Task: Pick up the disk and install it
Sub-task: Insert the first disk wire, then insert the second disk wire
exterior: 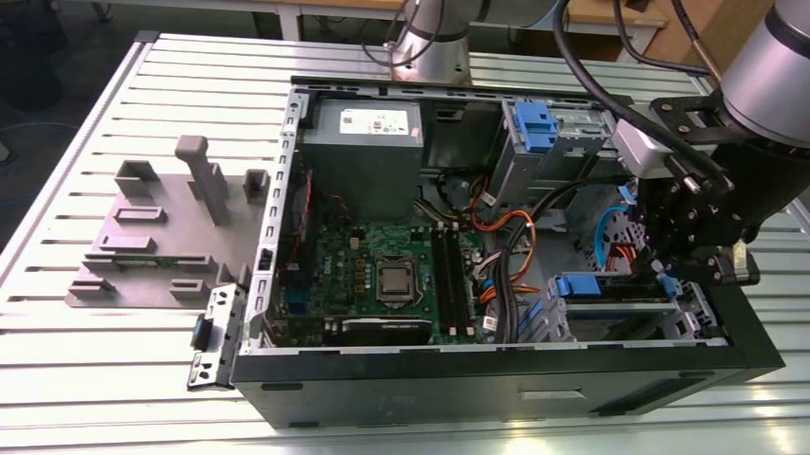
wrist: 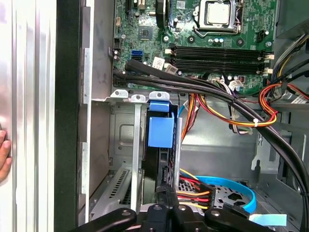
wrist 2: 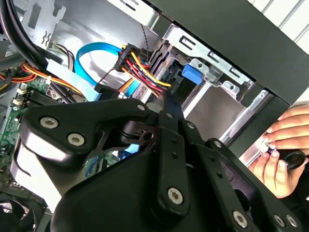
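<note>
The disk (wrist: 160, 131) sits edge-on in the drive cage (wrist: 123, 145) at the front corner of the open computer case (exterior: 506, 379). Its blue carrier tab faces the motherboard. That tab also shows in the exterior view as disk (exterior: 593, 285) and in the second wrist view as disk (wrist 2: 191, 75). My gripper (wrist: 166, 193) hangs over the cage at the disk's cable end, shut, with its tips together against that end. Whether they pinch the disk is hidden. In the exterior view the gripper (exterior: 661, 270) is at the case's right side.
Red, yellow and blue cables (wrist: 203, 193) run close beside the gripper. A person's hands hold a small object beyond the case's outer edge. A grey slotted stand (exterior: 165, 227) lies on the table on the exterior view's left. A grey power supply (exterior: 367, 133) and a second blue carrier (exterior: 532, 121) are at the back.
</note>
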Robot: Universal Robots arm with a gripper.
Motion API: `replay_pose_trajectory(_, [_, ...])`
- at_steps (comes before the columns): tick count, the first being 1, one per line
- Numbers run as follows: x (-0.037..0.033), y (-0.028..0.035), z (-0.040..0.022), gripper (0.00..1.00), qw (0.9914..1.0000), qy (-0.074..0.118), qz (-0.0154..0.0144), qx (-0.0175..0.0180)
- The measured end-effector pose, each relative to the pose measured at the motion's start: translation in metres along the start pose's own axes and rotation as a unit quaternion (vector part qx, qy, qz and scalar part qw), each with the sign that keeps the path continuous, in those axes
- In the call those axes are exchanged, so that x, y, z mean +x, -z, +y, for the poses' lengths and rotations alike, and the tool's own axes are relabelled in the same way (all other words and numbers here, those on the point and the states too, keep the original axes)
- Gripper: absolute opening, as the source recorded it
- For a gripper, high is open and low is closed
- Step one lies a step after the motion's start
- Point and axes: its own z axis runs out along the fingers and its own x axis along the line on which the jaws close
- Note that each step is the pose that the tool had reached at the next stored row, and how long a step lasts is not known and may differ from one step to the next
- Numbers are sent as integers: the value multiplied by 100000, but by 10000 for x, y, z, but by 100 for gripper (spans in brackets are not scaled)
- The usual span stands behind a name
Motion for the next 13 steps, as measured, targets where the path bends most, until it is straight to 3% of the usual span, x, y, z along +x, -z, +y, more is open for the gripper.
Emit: replay_pose_trajectory(13, [0,18,-1,11,100000,-1,4,-2])
